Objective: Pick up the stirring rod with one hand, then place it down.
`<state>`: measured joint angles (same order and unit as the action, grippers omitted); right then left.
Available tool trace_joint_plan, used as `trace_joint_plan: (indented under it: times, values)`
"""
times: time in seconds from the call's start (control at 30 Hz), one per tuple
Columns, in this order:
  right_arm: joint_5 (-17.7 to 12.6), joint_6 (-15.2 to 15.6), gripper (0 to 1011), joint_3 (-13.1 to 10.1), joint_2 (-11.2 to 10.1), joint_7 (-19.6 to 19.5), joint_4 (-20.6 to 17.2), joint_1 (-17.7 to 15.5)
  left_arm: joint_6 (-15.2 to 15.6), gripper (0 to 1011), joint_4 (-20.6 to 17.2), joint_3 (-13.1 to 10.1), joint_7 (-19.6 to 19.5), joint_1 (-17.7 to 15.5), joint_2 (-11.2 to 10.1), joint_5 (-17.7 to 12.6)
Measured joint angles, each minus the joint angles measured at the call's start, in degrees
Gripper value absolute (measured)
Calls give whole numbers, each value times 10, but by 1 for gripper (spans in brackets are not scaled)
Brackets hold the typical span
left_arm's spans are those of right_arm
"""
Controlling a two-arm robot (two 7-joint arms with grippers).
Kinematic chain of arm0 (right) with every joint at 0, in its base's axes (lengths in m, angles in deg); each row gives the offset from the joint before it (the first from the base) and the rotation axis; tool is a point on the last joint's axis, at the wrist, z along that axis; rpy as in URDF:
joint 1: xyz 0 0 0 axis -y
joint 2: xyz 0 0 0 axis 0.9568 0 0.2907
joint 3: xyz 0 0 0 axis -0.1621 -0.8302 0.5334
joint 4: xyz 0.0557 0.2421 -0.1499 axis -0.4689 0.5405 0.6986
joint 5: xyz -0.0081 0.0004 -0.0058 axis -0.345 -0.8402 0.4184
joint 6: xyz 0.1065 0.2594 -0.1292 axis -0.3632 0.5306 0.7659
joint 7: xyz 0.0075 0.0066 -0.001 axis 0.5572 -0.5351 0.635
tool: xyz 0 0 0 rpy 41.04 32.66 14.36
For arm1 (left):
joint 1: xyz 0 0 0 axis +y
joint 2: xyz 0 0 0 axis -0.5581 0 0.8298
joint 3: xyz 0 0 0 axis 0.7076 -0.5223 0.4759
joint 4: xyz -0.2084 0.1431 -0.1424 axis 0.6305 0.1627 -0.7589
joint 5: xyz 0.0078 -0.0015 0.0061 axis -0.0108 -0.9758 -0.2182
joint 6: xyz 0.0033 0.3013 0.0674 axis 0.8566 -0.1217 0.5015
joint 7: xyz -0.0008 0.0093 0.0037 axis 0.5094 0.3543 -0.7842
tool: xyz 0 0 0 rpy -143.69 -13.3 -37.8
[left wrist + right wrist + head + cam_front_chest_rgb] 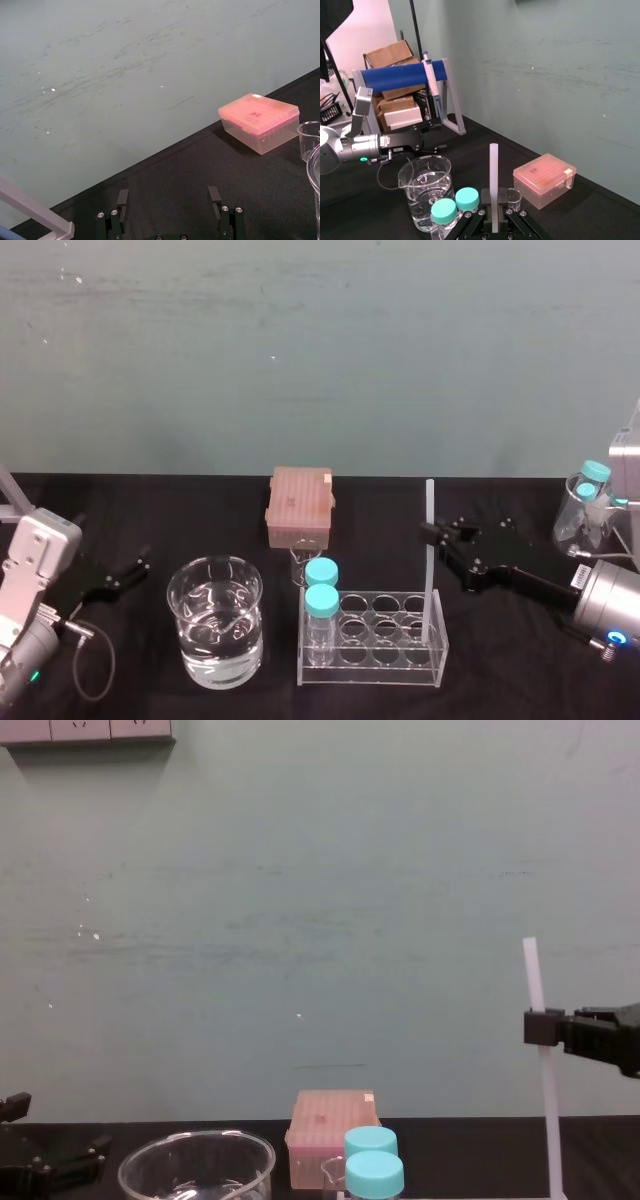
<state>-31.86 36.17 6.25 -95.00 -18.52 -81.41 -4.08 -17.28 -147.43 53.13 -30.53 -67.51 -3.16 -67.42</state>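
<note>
The stirring rod [430,540] is a thin translucent white stick standing upright, with its lower end down in the right column of the clear tube rack [372,665]. My right gripper [437,533] is shut on the rod around mid-height, reaching in from the right. In the right wrist view the rod [493,175] rises straight up from between the closed fingers of the right gripper [493,216]. The chest view shows the rod [533,982] pinched by the right gripper [545,1027]. My left gripper [130,570] rests open at the table's left, nothing between its fingers [122,197].
A glass beaker [215,620] of water stands left of the rack. Two blue-capped bottles [321,590] sit in the rack's left column. A pink lidded box [299,505] lies behind. A beaker with blue-capped tubes stands at far right.
</note>
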Motion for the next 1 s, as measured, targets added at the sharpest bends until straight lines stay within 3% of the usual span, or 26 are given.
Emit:
trace_joint_plan:
  times: [1.0]
  values:
    - [34,-33,67,33,21,-7,47,3,0,1005,0,0,0,0,0,0]
